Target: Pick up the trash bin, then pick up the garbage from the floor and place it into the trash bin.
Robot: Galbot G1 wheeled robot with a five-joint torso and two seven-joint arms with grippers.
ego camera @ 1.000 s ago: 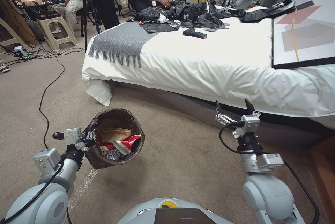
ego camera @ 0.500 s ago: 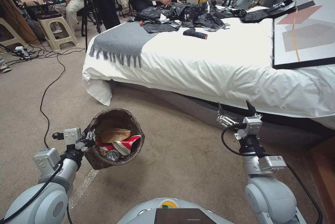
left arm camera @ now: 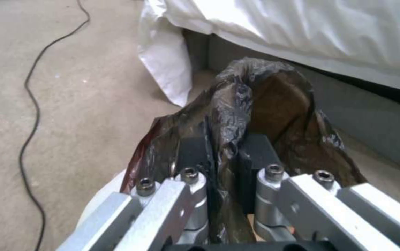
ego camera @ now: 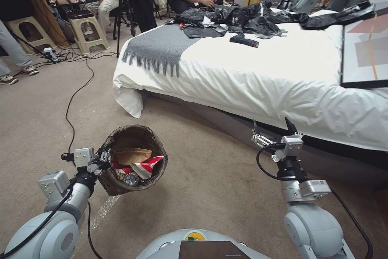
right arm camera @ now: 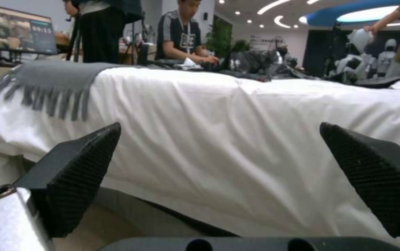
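Note:
The trash bin [ego camera: 121, 186], wrapped in a dark brown bag, hangs above the tan carpet floor [ego camera: 210, 182] at the lower left of the head view. Inside lies garbage: a brown paper bag [ego camera: 131, 155] and a crushed red-and-white wrapper [ego camera: 142, 167]. My left gripper [ego camera: 103, 159] is shut on the bin's near rim. In the left wrist view, the left gripper [left arm camera: 223, 157] pinches the bag-covered rim [left arm camera: 230, 104]. My right gripper [ego camera: 271, 128] is held up in front of the bed, open and empty. The right wrist view shows its fingers [right arm camera: 76, 170] spread wide.
A white-sheeted bed [ego camera: 262, 81] fills the right and middle ahead, with a grey fringed throw [ego camera: 157, 47], black plastic bags [ego camera: 242, 18] and a framed picture [ego camera: 365, 45] on it. A black cable [ego camera: 74, 101] runs over the carpet at left. Stools [ego camera: 87, 28] and seated people are behind.
The whole head view has shifted: the bed now sits farther right, so the camera has turned left. Both arms and the held bin keep their places relative to the robot.

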